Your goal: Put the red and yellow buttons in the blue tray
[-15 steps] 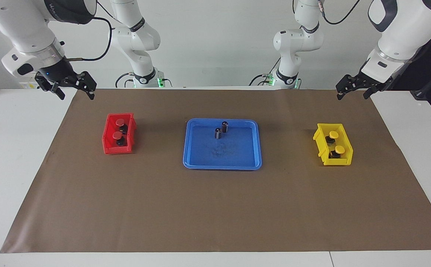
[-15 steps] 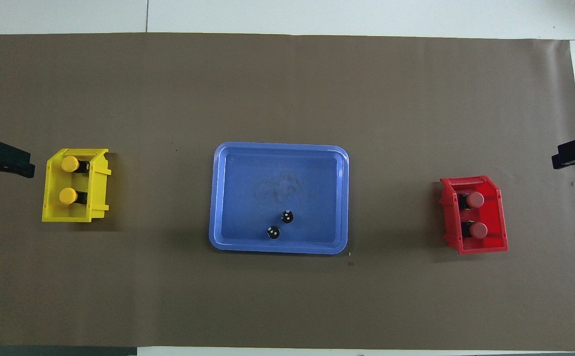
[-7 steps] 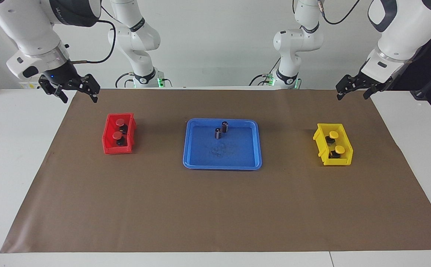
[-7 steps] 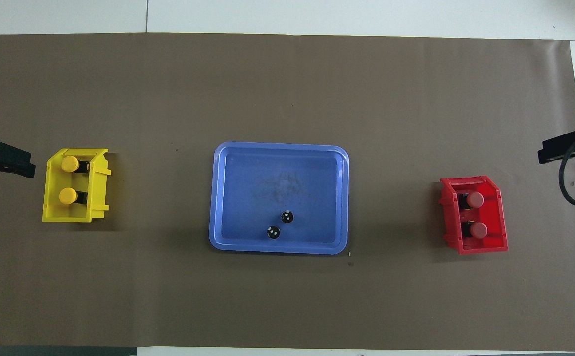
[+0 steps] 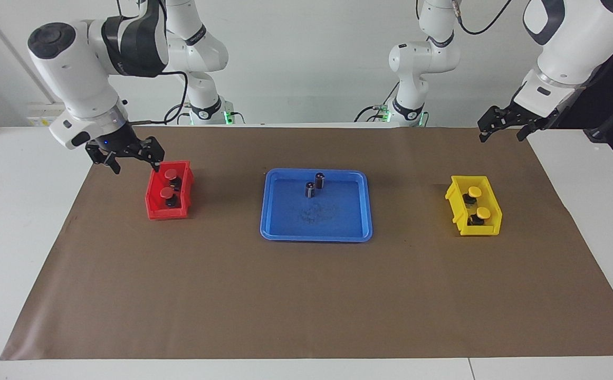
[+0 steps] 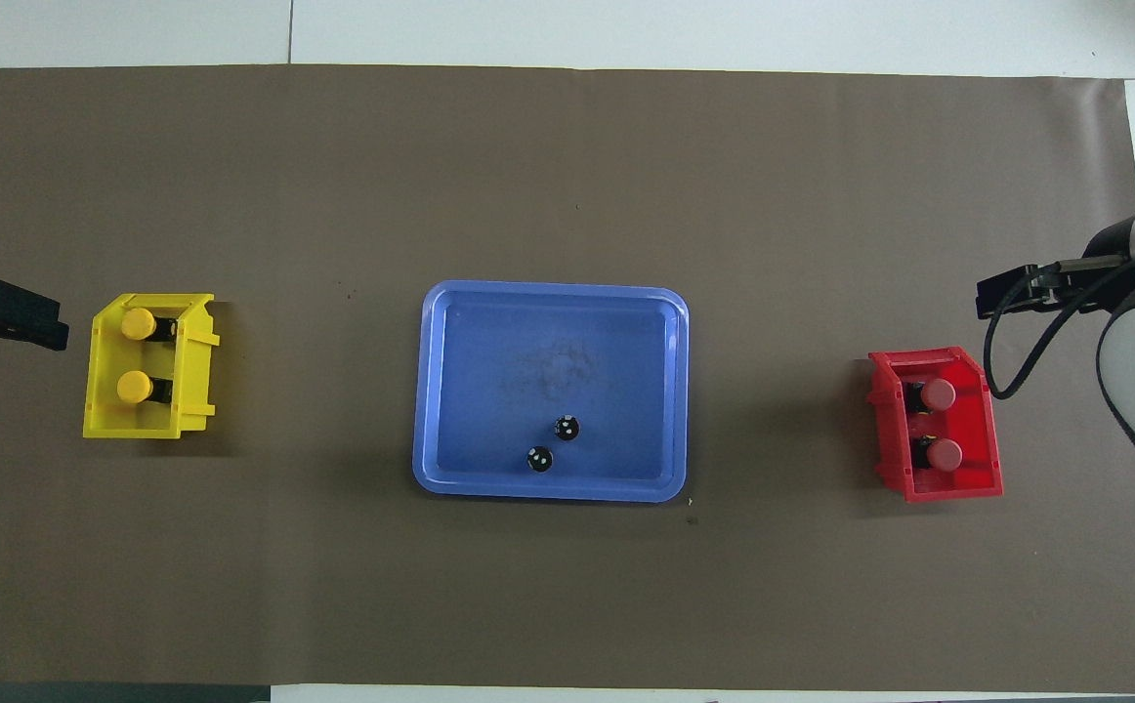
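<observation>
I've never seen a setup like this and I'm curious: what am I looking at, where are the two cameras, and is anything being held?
Two white robot arms work at a table covered with brown paper. One camera faces them; the other looks down from above their end. A blue tray in the middle holds two dark cylinders. A red bin holds two red buttons; a yellow bin holds two yellow buttons. The right gripper, fingers open, hangs beside the red bin. The left gripper waits, open, at the table's edge. Nothing is held.
</observation>
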